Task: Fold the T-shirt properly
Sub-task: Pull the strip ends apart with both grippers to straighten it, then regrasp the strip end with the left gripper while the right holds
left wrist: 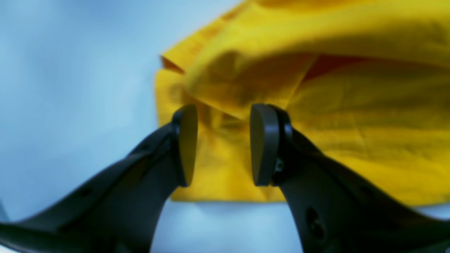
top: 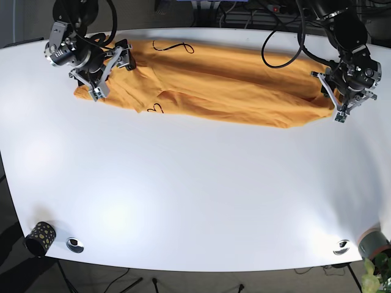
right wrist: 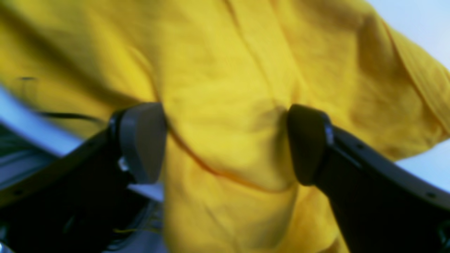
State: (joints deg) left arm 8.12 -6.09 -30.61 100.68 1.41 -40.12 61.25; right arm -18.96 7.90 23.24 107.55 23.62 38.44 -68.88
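The left gripper point(left wrist: 223, 144), a pair of black fingers tipped with dark grey pads, stands spread apart with nothing pinched between them; in its wrist view the pads hover over the corner of the yellow-orange cotton T-shirt point(left wrist: 316, 116), where a loose fold of cloth rises just behind the tips. From the base view this left gripper point(top: 342, 104) sits at the far right end of the garment, near the table's right edge, with black cables looping behind the arm. The right gripper point(right wrist: 226, 144) is also spread wide, its two pads set on either side of a raised hump of the shirt's fabric point(right wrist: 225, 105), touching or nearly touching it but not squeezing it flat. In the base view the right gripper point(top: 110, 70) is at the far left end of the T-shirt point(top: 226, 85), which lies stretched in a long, rumpled band across the far side of the white curved table point(top: 195, 195). A thin black line is printed on the cloth near its far edge. At the near left corner stands a small dark speckled cup point(top: 40, 237).
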